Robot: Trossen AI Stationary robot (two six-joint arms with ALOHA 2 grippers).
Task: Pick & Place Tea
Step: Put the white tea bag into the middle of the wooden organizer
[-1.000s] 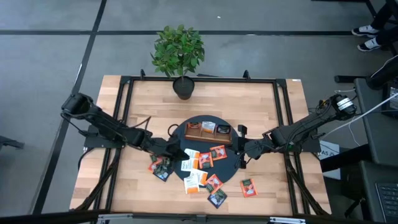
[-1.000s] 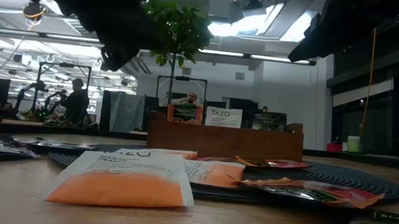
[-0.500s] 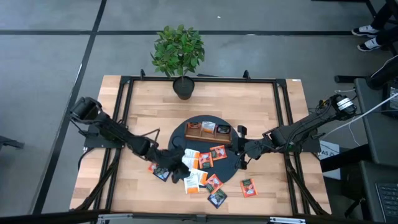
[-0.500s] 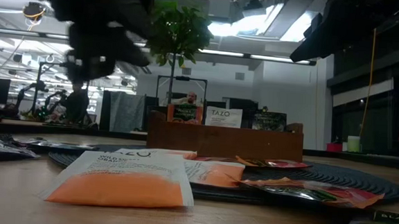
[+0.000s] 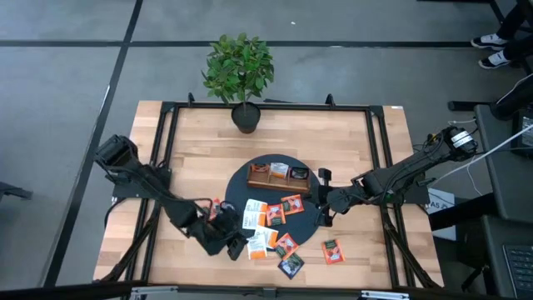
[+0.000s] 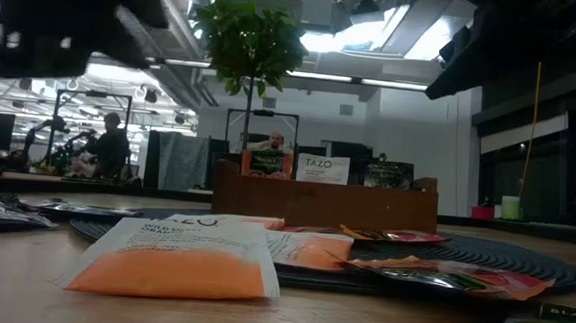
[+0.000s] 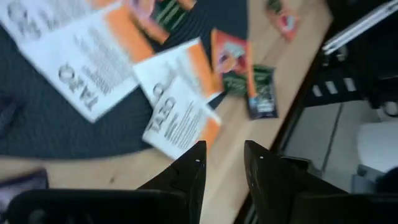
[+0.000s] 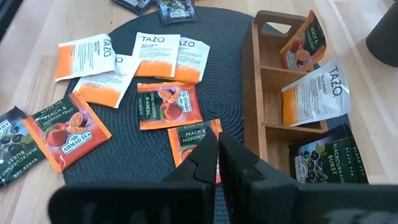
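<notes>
Working left hand (image 5: 236, 245) low beside round mat (image 5: 310, 218), fingers (image 7: 193, 171) slightly apart, gripping nothing. Tea sachets (image 5: 265, 223) lying overlapped on mat near tray (image 5: 278, 173). Risking double pick or sachet sliding away. Right hand (image 8: 217, 163) hovering over mat, pinched together.

A potted plant (image 5: 239, 71) stands at the far edge of the wooden bench (image 5: 200, 150); a round dark mat (image 5: 312, 218) lies at the bench's middle; a brown three-compartment wooden tray (image 5: 279, 180) sits on the mat's far part; beyond the bench, a person (image 6: 110, 147) stands in the room.
</notes>
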